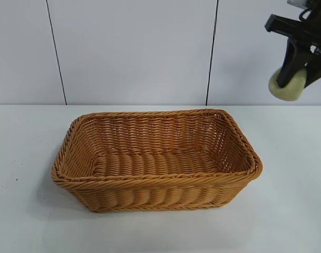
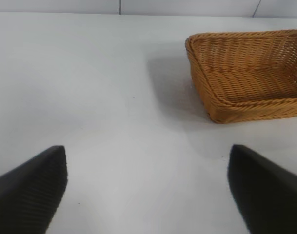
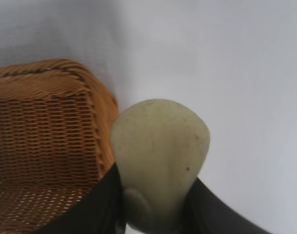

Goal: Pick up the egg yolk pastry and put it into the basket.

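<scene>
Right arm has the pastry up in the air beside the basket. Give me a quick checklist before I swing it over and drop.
1. Grip: the right tool is shut on the egg yolk pastry, held between both fingers in the right wrist view. Ok.
2. Height: pastry hangs well above the basket rim. Ok.
3. Position: pastry is off to the basket's right side, not over its opening. Not ok yet.
4. Basket interior: nothing inside, floor visible. Ok.
5. Left tool: open, high over the bare table, apart from the basket. Ok.
6. Pastry firmness under the squeeze: cannot tell.
</scene>
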Robot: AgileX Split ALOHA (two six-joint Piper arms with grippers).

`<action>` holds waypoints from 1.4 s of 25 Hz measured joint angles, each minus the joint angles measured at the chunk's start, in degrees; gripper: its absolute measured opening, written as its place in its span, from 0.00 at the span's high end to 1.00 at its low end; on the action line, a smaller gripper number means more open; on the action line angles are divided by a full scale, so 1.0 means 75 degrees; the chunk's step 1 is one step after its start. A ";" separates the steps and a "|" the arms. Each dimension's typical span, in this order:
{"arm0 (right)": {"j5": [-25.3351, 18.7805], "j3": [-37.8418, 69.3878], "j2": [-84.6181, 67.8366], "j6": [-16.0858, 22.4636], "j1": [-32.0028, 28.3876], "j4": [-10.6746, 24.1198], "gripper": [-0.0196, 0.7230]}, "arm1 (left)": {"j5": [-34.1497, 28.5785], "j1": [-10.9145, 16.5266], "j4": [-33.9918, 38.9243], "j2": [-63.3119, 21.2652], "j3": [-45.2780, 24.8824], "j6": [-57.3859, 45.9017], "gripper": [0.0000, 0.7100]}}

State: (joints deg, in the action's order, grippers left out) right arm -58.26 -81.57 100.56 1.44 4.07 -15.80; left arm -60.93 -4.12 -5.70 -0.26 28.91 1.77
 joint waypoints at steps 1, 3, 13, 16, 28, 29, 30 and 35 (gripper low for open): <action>0.0008 -0.0071 0.0000 0.0000 0.0250 -0.0067 0.72 | 0.0000 0.0000 0.0000 0.0000 0.0000 0.0000 0.07; 0.0148 -0.0138 0.0000 0.0097 0.0830 -0.0153 0.72 | 0.0000 0.0000 0.0000 0.0000 0.0000 0.0000 0.07; 0.1386 -0.0180 0.0832 0.0678 0.3361 -0.0271 0.72 | 0.0000 0.0000 0.0000 0.0000 0.0000 0.0000 0.07; 0.1773 -0.0180 0.1401 0.0710 0.3689 -0.0271 0.72 | 0.0000 0.0000 0.0000 0.0000 0.0000 0.0000 0.07; 0.2151 -0.0180 0.2488 0.0716 0.3821 -0.0261 0.26 | 0.0000 0.0000 0.0007 0.0000 0.0000 0.0000 0.07; 0.2108 -0.0180 0.2488 0.0716 0.3821 -0.0261 0.19 | 0.0000 0.0000 0.0007 0.0000 0.0000 0.0000 0.07; 0.2035 -0.0180 0.2488 0.0716 0.3821 -0.0255 0.13 | 0.0000 0.0000 0.0007 0.0000 0.0000 0.0000 0.07; 0.1343 -0.0479 0.2281 0.0716 0.3821 0.0129 0.05 | 0.0000 0.0000 0.0007 0.0000 0.0000 0.0000 0.07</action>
State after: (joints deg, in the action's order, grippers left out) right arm -48.19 -85.16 117.67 6.81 32.73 -14.83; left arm -60.93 -4.12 -5.65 -0.26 28.91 1.77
